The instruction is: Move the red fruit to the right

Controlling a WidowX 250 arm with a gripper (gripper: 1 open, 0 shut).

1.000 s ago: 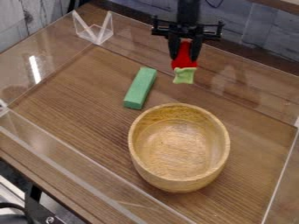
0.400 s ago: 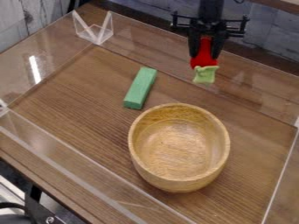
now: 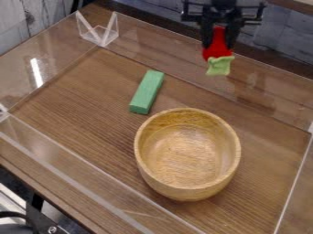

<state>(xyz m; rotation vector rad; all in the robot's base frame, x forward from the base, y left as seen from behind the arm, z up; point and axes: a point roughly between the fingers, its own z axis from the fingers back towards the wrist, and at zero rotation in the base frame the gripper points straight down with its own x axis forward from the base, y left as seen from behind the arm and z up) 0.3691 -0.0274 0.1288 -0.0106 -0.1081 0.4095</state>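
Camera view: one red fruit, one green block, one wooden bowl, all on or above one bench. Red fruit: small, bright red body, light green cap pointing down. Gripper is closed on it, suspended above the bench's far right area.

The gripper, its fingers clamped on the red fruit, has carried it to the right and higher above the desk, so the strawberry now hangs farther from the green block.
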